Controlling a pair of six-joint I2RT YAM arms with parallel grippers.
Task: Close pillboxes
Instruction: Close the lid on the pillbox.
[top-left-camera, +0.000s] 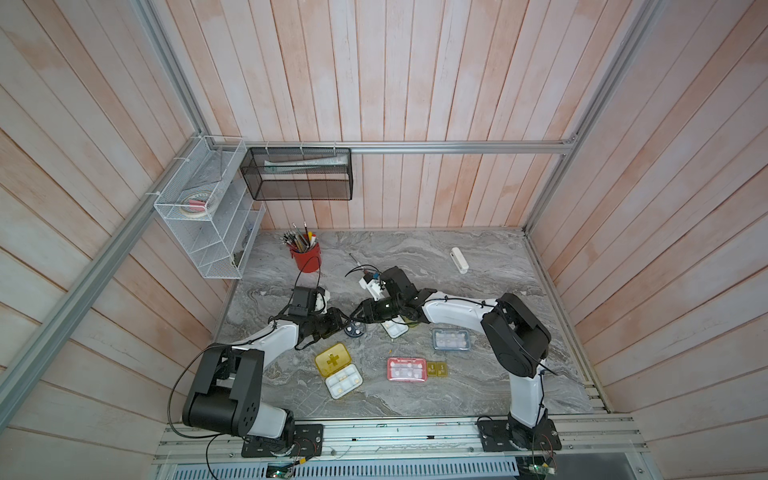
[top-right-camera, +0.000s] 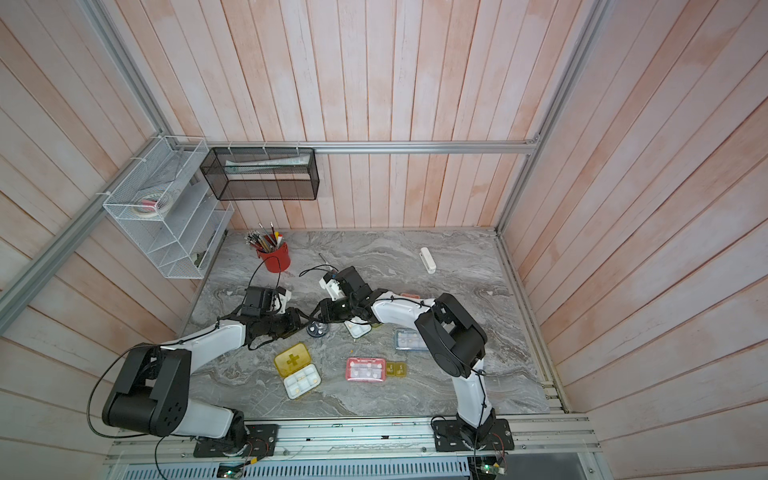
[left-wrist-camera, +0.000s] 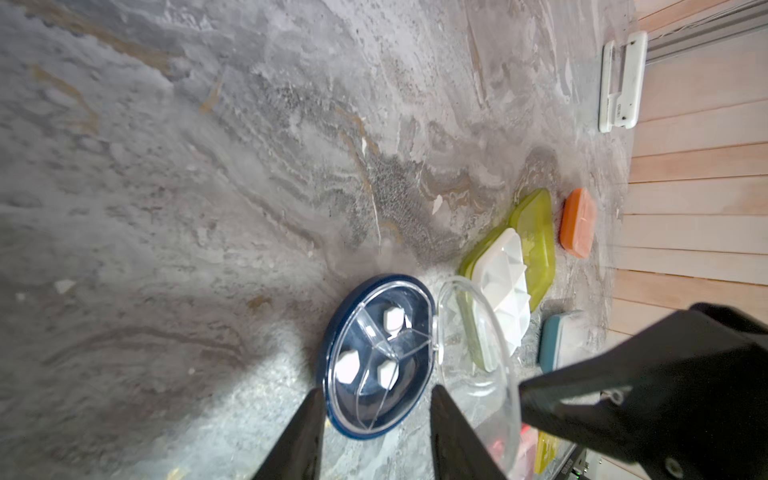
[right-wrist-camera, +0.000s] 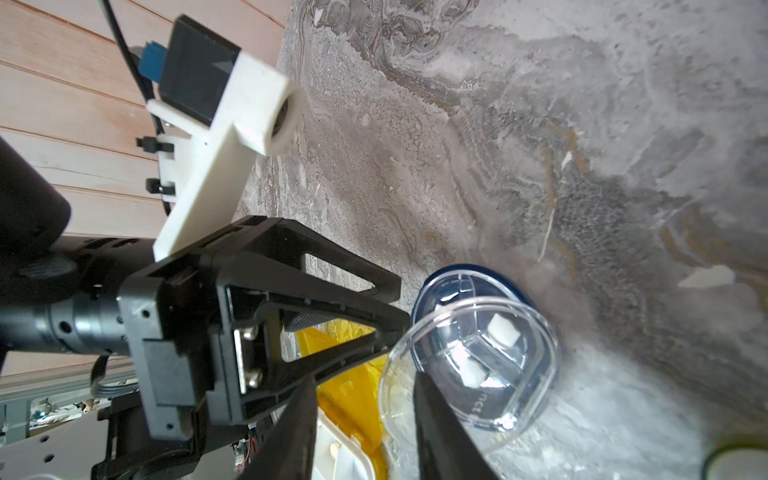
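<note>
The dark round pillbox (top-left-camera: 354, 330) (left-wrist-camera: 376, 357) lies mid-table between both arms, its clear lid (left-wrist-camera: 478, 353) (right-wrist-camera: 469, 361) standing half raised. My left gripper (left-wrist-camera: 377, 392) (top-left-camera: 341, 323) has a finger against each side of the box's base. My right gripper (right-wrist-camera: 365, 378) (top-left-camera: 356, 314) is open, the lid's rim between its jaws and one finger (left-wrist-camera: 623, 374) against the lid's outer face. The yellow pillbox (top-left-camera: 334, 360) and the lime-green one (left-wrist-camera: 536, 232) lie open. The pink (top-left-camera: 406, 369), amber (top-left-camera: 437, 369), blue-grey (top-left-camera: 451, 339) and orange (left-wrist-camera: 577, 222) ones lie nearby.
A red cup of pens (top-left-camera: 306, 255) stands at the back left. A white bar (top-left-camera: 459, 259) lies at the back right. A white wire shelf (top-left-camera: 208, 216) and a black mesh basket (top-left-camera: 297, 174) hang on the walls. Wooden walls close in three sides.
</note>
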